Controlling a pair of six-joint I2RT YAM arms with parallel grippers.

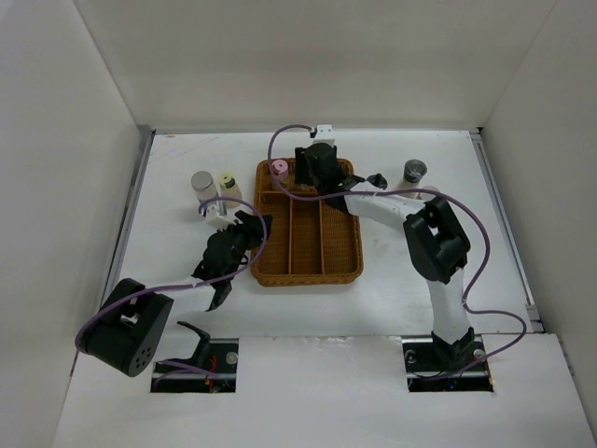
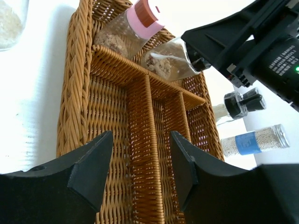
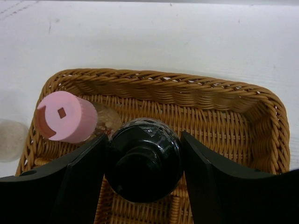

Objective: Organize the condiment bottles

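Observation:
My right gripper (image 1: 317, 171) is shut on a black-capped bottle (image 3: 144, 158) and holds it tilted over the back compartment of the brown wicker tray (image 1: 347, 257); the bottle also shows in the left wrist view (image 2: 168, 58). A pink-capped bottle (image 1: 278, 169) stands in that compartment, just left of it (image 3: 65, 116). My left gripper (image 1: 252, 226) is open and empty at the tray's left rim, above its long dividers (image 2: 140, 140). A grey-capped bottle (image 1: 202, 182) and a yellow-green-capped bottle (image 1: 227, 181) stand left of the tray. A grey-capped, blue-labelled bottle (image 1: 414, 173) and another black-capped bottle (image 1: 376, 180) are to its right.
The tray's three long front compartments (image 1: 308, 233) hold nothing. White walls close in the table (image 1: 187, 308) at the back and both sides. The right arm reaches across the tray's right rim.

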